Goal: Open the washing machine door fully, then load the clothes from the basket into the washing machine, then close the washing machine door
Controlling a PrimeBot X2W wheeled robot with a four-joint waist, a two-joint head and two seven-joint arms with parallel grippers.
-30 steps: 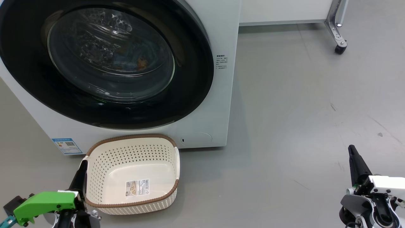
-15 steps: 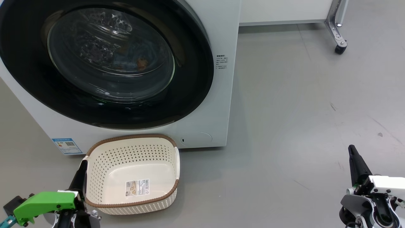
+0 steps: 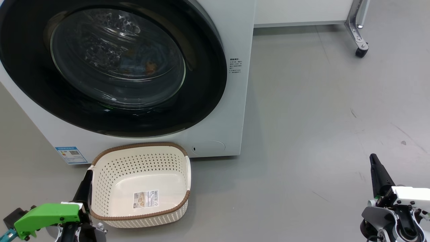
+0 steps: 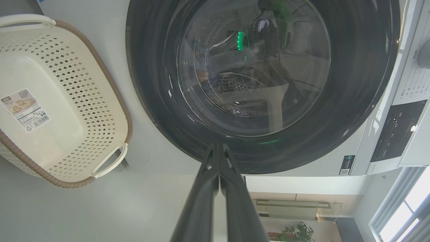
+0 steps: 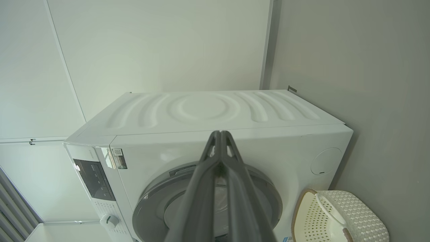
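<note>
The washing machine [image 3: 231, 117] stands white at upper left, and its door [image 3: 205, 84], black-rimmed with a glass bowl, sits flush against the front. Through the glass I make out clothes [image 3: 149, 67], bluish fabric with an orange patch, inside the drum. The basket [image 3: 134, 164] rests on the floor before the machine with only a barcode label inside. My left gripper [image 3: 88, 174] is shut beside the basket's left rim, holding nothing. At lower right my right gripper [image 3: 373, 158] is shut and empty over bare floor. The left wrist view has the left gripper [image 4: 218, 146] pointing at the door [image 4: 352, 84].
A metal leg with a caster [image 3: 361, 50] stands at the far right by a white panel. Grey floor stretches right of the machine. A blue sticker [image 3: 71, 154] marks its lower left corner. The control panel [image 4: 396, 131] shows in the left wrist view.
</note>
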